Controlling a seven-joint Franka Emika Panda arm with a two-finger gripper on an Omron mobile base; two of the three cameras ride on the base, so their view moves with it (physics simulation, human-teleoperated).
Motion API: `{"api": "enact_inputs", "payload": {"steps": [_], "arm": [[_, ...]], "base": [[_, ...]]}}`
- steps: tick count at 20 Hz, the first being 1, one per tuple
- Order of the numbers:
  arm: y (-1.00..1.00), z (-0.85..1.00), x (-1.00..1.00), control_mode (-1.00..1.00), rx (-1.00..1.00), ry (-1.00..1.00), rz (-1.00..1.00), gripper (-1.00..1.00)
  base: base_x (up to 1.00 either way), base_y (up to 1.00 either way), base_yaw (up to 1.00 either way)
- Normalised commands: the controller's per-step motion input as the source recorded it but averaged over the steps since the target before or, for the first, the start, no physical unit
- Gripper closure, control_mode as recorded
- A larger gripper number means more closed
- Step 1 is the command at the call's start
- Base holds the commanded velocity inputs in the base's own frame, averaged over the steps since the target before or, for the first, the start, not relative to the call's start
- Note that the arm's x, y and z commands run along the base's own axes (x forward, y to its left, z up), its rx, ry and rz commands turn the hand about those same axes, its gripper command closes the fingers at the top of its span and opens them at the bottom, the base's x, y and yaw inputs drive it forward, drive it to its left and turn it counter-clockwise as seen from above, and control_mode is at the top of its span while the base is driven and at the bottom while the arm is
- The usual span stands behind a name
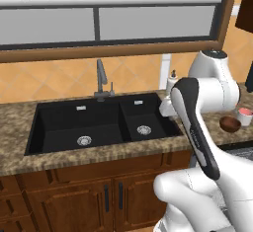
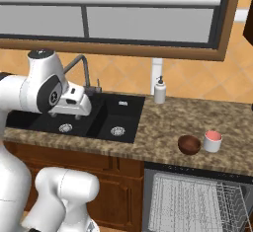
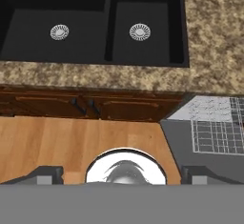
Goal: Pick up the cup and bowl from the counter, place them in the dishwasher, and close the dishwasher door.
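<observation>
My table (image 2: pixel 168 122) runs wide ahead of me, the black sink (image 2: pixel 79 120) set into it ahead of my tool (image 3: pixel 121 174). The dishwasher (image 2: pixel 197 201) sits open low to my tool's right, its wire rack (image 3: pixel 217 130) showing. The bowl (image 2: pixel 189 144) and the cup (image 2: pixel 213 141) stand just beside each other on the table above that rack, well off to my tool's right, the bowl nearer me. My tool hangs empty, its fingers spread wide apart. I judge a long rightward swing comes first.
</observation>
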Motion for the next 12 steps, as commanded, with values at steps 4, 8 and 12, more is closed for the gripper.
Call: {"api": "enact_inputs", "payload": {"steps": [4,8,12], "arm": [[0.0,-0.03,-0.28,-1.0,0.0,0.0,-0.03,-1.0],[0.0,0.0,-0.03,1.0,0.0,0.0,-0.01,-1.0],[0.0,0.0,0.0,1.0,0.0,0.0,0.0,-1.0]], "base": [[0.0,0.0,0.0],[-0.17,0.29,-0.12],[-0.24,0.36,-0.24]]}}
